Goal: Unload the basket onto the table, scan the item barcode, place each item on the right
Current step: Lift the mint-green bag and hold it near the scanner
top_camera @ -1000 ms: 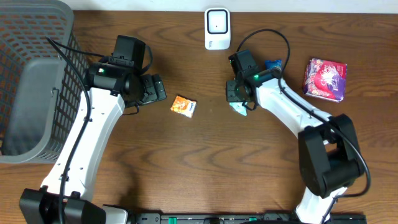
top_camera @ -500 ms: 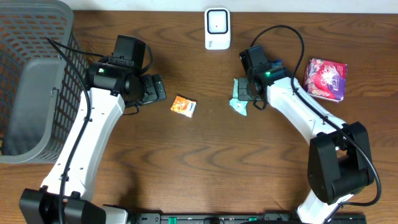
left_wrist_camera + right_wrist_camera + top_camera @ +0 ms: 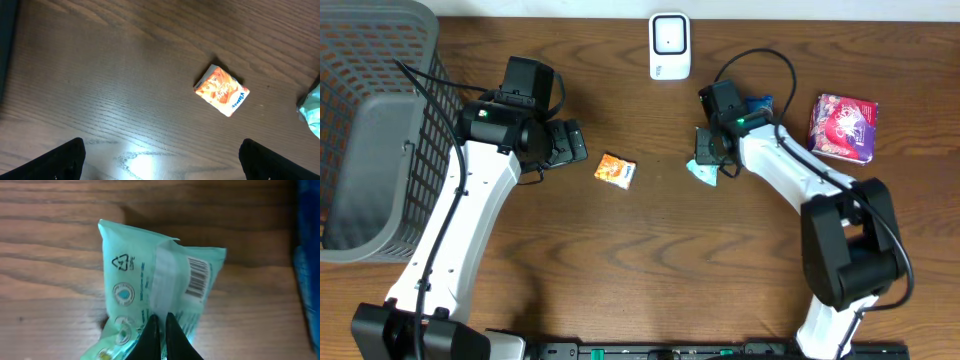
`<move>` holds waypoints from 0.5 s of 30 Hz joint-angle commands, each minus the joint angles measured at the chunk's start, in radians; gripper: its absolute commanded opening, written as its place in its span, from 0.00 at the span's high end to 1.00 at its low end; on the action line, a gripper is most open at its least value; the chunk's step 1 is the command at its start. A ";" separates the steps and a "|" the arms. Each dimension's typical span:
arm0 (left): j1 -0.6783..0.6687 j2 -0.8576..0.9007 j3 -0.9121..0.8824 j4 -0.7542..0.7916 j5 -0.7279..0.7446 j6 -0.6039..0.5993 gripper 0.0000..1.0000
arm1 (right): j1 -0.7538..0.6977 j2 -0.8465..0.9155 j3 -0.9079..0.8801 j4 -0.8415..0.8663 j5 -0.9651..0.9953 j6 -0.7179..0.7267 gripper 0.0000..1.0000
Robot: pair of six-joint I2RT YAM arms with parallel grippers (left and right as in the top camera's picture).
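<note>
A teal packet (image 3: 703, 171) lies on the wood table right of centre, its barcode (image 3: 198, 279) facing up in the right wrist view. My right gripper (image 3: 161, 322) is shut, pinching the back seam of the teal packet (image 3: 145, 275). From overhead, the right gripper (image 3: 712, 155) sits over the packet's upper edge. The white scanner (image 3: 669, 45) stands at the table's far edge. My left gripper (image 3: 572, 142) is open over bare wood, left of a small orange packet (image 3: 616, 171); the left wrist view shows that orange packet (image 3: 221, 90) ahead of the left gripper (image 3: 162, 165).
A grey mesh basket (image 3: 375, 130) fills the left side. A red and purple packet (image 3: 842, 126) lies at the right, and a blue packet (image 3: 758, 103) sits behind my right arm. The teal packet's edge (image 3: 312, 107) shows in the left wrist view.
My right gripper has closed on the teal packet, and the right arm swung a little right, then back left. The left arm has not moved.
</note>
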 commanded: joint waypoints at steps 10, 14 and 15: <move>0.003 0.002 -0.004 -0.003 -0.013 0.016 0.02 | -0.005 0.020 0.073 -0.106 -0.083 0.006 0.99; 0.003 0.002 -0.004 -0.003 -0.013 0.017 0.02 | -0.004 -0.047 0.093 -0.190 -0.083 0.006 0.94; 0.003 0.002 -0.004 -0.003 -0.013 0.016 0.02 | -0.003 -0.050 0.093 -0.220 -0.083 0.006 0.95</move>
